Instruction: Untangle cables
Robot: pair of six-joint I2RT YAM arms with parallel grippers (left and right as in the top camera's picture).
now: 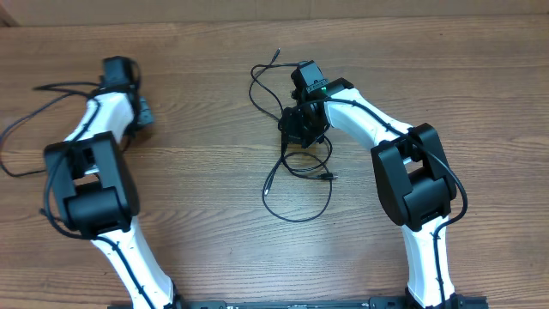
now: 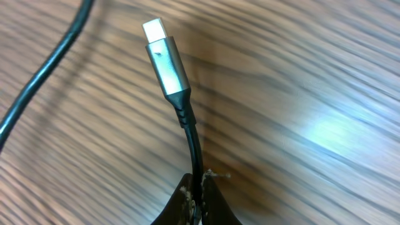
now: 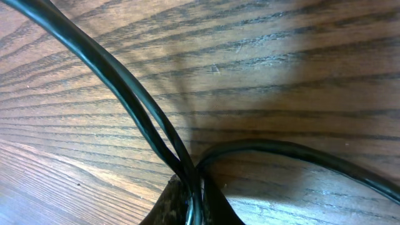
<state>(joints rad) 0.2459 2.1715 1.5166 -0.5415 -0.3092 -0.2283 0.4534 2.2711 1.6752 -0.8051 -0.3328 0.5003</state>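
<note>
tightly, cables (image 2: 195, 140) in left claw (image 2: 199, 203), right claw (image 3: 192, 200)

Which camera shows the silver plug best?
Left wrist view: the silver plug is close and sharp, its cord pinched in the left tool. Overhead it is too small to spot. Right wrist shows only black cords.

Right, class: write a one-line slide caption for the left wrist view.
Left gripper shut on a black cable just behind its silver plug, wooden table beyond.
</note>
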